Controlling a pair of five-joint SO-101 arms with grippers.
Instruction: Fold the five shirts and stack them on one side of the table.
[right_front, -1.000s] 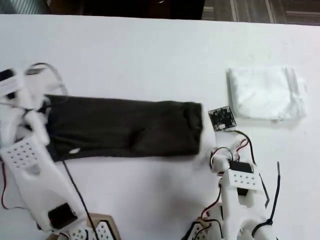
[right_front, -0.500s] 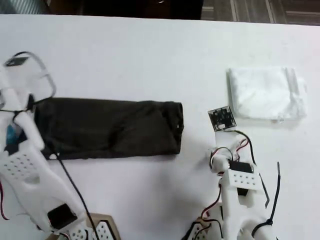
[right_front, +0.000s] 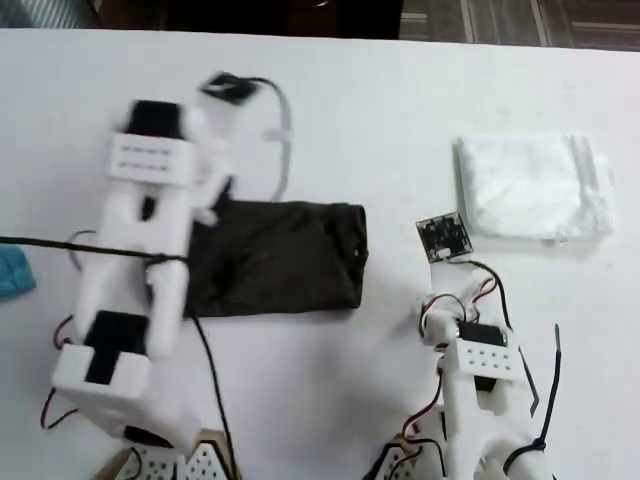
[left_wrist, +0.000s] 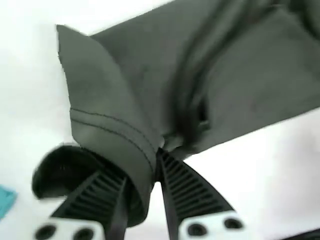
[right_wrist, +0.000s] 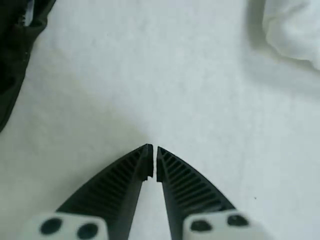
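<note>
A black shirt lies folded into a long strip on the white table, left of centre. My left arm stretches over its left part. In the left wrist view my left gripper is shut on a lifted edge of the black shirt, and the cloth runs up from between the fingers. A folded white shirt rests at the right side; its corner shows in the right wrist view. My right gripper is shut on nothing, just above bare table near the front.
The small black circuit board between the two shirts is my right arm's wrist camera. A teal object sits at the left edge. Wires trail from both arms. The back of the table is bare.
My left arm has swung from the far left toward the centre, carrying the black shirt's left end over itself. The shirt's visible length has shrunk. The right arm has not moved.
</note>
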